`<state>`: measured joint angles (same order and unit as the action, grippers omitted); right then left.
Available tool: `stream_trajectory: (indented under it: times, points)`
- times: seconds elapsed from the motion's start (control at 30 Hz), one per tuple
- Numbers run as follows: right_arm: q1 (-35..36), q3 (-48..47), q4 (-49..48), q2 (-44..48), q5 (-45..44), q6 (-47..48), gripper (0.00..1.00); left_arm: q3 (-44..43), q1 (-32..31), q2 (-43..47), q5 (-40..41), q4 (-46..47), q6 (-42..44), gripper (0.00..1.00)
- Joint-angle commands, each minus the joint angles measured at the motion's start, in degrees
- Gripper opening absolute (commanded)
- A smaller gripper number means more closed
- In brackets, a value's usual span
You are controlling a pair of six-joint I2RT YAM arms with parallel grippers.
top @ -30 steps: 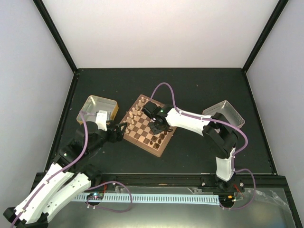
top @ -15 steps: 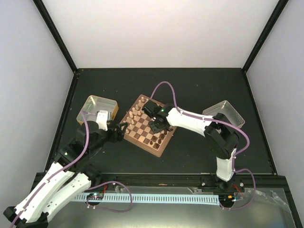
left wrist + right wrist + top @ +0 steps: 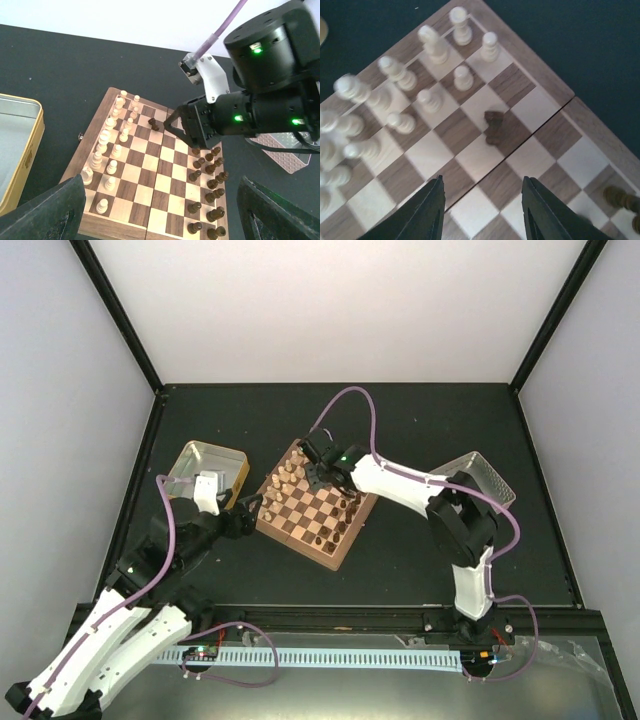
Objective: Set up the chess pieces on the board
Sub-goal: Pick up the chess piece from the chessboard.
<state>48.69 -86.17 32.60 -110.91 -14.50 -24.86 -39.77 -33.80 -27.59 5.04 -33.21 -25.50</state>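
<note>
Observed right fingers (image 3: 427,220) parted and empty, hanging low over the board (image 3: 481,156). Found one stray dark piece (image 3: 493,127) just above them in the wrist frame, on a dark square beside the centre seam. Apparently lying on its side, close to the cream pieces (image 3: 432,44). Judged out of place: belongs with the dark pieces (image 3: 210,172) ranked along the right of the left-wrist frame. Read the parted stance as readiness to straddle it; expect a toppled piece to roll under a pinch. Noted left fingers (image 3: 45,215) spread wide, holding nothing, parked just off the board's left corner in the top frame, beside the tin tray (image 3: 31,150). Presumably kept there to stay clear of the right fingers' work. Located board at centre of top frame, turned diagonally on the dark tabletop (image 3: 60,65).
</note>
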Motion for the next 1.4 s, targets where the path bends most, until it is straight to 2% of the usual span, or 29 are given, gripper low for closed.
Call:
stream_trajectory:
  times: [0.0, 0.37, 0.7, 0.83, 1.03, 1.2, 1.37]
  points:
    - [-1.82, -1.9, -5.92, -4.12, -0.67, -0.66, 0.44, -1.86, 0.15, 0.52, 0.65, -0.78, -0.65, 0.85]
    - [-2.66, -7.51, -2.78, -11.95, -0.87, -0.92, 0.29, -0.74, 0.14, -1.0, -1.82, 0.99, -2.63, 0.85]
    - [-2.9, -8.93, -1.9, -14.47, -1.63, -1.15, 0.28, -0.81, 0.14, 0.18, -3.48, 1.76, -3.14, 0.85]
    - [-3.3, -9.81, -0.33, -15.81, -1.39, -2.11, 0.23, -0.81, 0.19, 0.15, -3.72, 1.26, -3.24, 0.85]
    - [-3.68, -9.43, 0.34, -15.63, -1.05, -3.38, 0.19, -0.83, 0.17, 0.41, -4.19, 1.58, -3.67, 0.85]
    - [-3.86, -8.57, -0.57, -14.43, -0.41, -2.32, 0.04, -0.29, 0.17, 0.1, -4.83, 2.2, -4.36, 0.85]
    - [-3.84, -0.4, -8.04, -5.62, 1.47, 2.82, 0.01, 0.99, 0.17, -1.74, -5.85, 4.03, -7.42, 0.85]
